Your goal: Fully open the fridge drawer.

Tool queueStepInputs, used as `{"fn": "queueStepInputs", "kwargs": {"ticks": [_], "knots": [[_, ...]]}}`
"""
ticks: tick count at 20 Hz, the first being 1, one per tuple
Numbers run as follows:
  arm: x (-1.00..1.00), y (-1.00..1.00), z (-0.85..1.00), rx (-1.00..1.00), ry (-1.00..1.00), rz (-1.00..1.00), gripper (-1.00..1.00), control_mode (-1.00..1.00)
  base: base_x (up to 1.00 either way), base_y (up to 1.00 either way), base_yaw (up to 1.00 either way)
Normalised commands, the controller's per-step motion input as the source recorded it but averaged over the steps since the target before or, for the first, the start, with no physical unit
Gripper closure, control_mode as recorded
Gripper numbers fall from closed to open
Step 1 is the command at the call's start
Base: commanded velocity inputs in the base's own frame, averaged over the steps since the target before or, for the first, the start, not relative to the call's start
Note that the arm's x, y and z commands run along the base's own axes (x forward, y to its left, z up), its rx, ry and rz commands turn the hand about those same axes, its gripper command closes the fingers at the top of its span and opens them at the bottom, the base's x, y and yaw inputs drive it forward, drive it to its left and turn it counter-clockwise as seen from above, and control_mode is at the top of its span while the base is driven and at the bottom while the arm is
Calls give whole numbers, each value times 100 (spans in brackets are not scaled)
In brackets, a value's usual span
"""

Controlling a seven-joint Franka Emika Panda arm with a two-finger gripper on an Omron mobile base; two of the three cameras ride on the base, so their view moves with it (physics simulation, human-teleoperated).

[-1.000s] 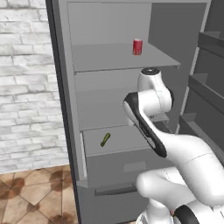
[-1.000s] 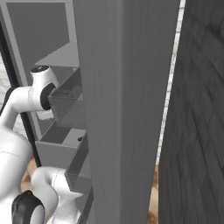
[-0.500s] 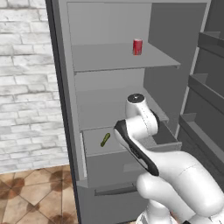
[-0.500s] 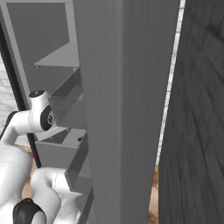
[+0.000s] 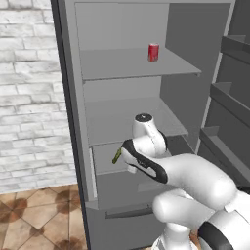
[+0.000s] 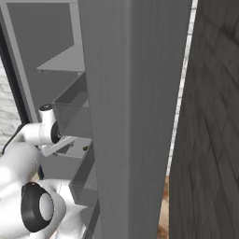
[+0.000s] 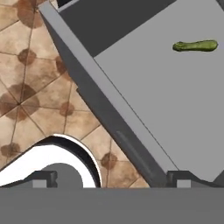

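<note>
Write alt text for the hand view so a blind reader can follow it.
Looking down from the hand, the open grey fridge drawer slants across the frame with a small green vegetable lying on its floor. Brown tiled floor shows beside the drawer, and the hand straddles its front rim.

A pickle (image 7: pixel 195 45) lies in the fridge drawer (image 7: pixel 131 131), below the shelves (image 5: pixel 132 66).
</note>
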Motion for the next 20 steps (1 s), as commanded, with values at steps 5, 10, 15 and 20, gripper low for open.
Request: {"fn": "queueStepInputs", "kwargs": {"ticks": [5,10,15,20], "knots": [[8,13,-17,-4,14,6,-100,-100,0,0,0],[10,5,-39,-3,3,5,-100,-100,0,0,0],[16,0,-27,0,0,5,-100,-100,0,0,0],[21,0,-23,0,0,4,-100,-100,0,0,0]]}}
